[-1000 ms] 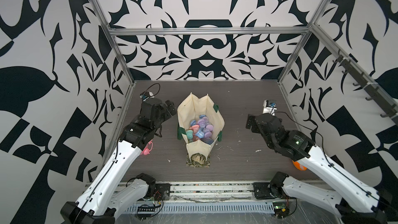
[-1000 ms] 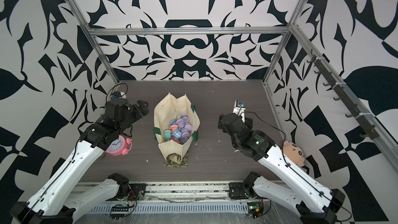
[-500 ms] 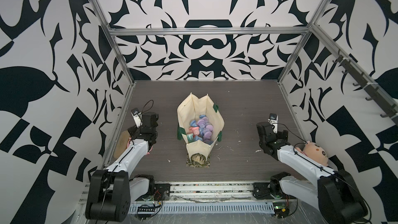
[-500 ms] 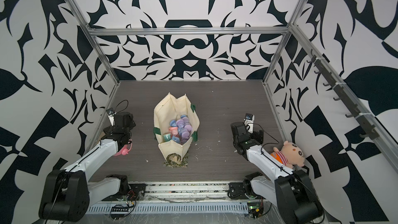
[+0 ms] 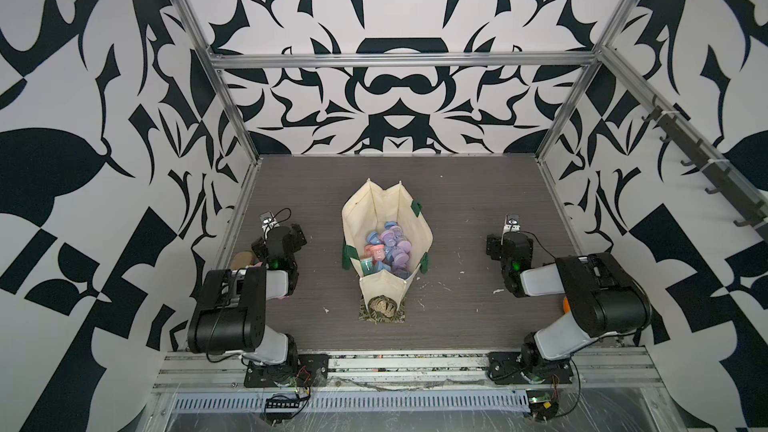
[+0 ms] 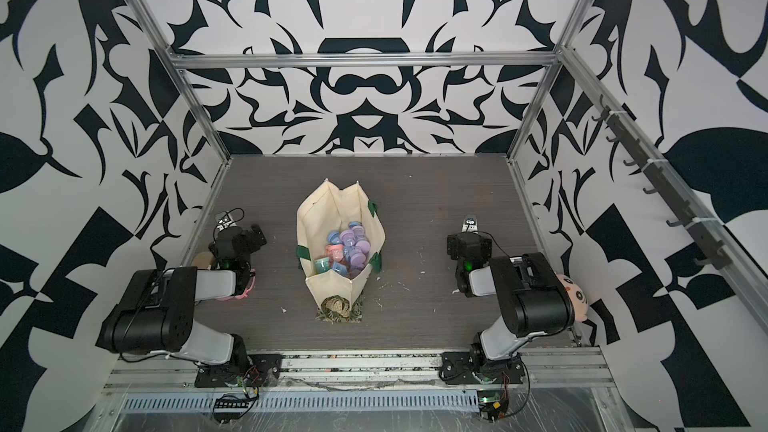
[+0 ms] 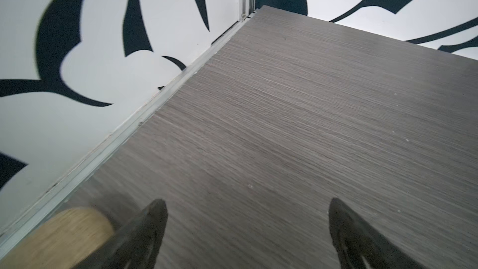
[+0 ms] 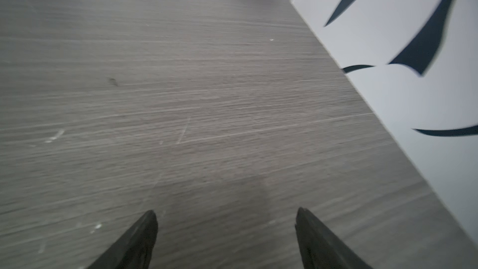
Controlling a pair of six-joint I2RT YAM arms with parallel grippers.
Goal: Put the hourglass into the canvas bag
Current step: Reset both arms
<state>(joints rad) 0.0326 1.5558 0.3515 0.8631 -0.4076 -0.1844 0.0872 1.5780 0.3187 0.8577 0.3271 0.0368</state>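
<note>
The hourglasses (image 5: 386, 248) lay heaped inside the canvas bag (image 5: 376, 209) in the middle of the desk (image 5: 478, 201). The left gripper (image 7: 247, 200) and right gripper (image 8: 226, 210) gaped apart, empty. The task looked done, so the arms were best parked clear of the bag.

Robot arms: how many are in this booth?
2. The left arm is folded up on one side of the canvas bag, and the right arm is folded up on the opposite side. Both are clear of the bag. None appears hidden.
</note>
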